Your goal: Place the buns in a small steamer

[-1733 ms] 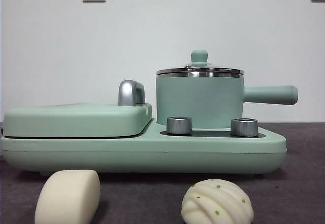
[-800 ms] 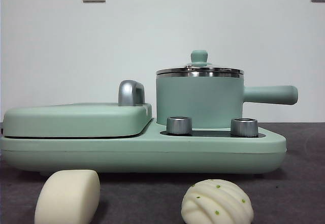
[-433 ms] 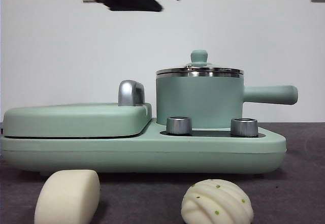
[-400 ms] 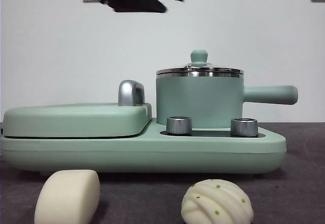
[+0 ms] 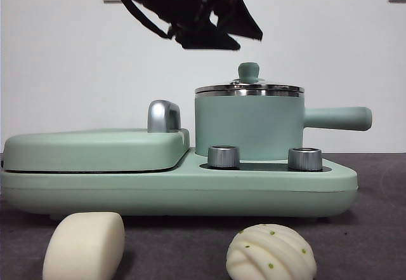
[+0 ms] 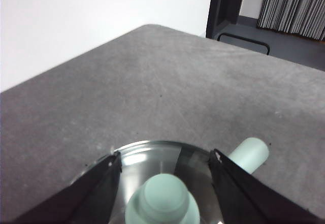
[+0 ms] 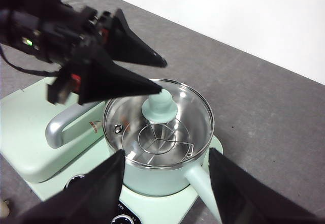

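Observation:
The smooth bun [image 5: 84, 247] and the pleated bun with green specks [image 5: 271, 253] lie on the table in front of the cooker, untouched. The small steamer [image 5: 248, 124] stands on the cooker's right side with its glass lid on; it also shows in the right wrist view [image 7: 162, 176]. My left gripper [image 5: 238, 42] hangs open just above the lid's green knob [image 5: 248, 72]. In the left wrist view the knob [image 6: 162, 201] sits between the open jaws of the left gripper [image 6: 165, 155]. My right gripper [image 7: 166, 153] is open and empty, higher up, looking down on the steamer and the left gripper [image 7: 162, 75].
The flat mint-green griddle cover [image 5: 95, 148] with its chrome handle [image 5: 163, 115] lies left of the steamer on the cooker base [image 5: 190, 191]. Two steel dials [image 5: 223, 156] [image 5: 305, 159] stand in front of the steamer. The steamer's long handle [image 5: 336, 118] points right.
The left arm has come in from the top left and moved right and down, until its open gripper is over the lid knob. The buns and the steamer have not moved.

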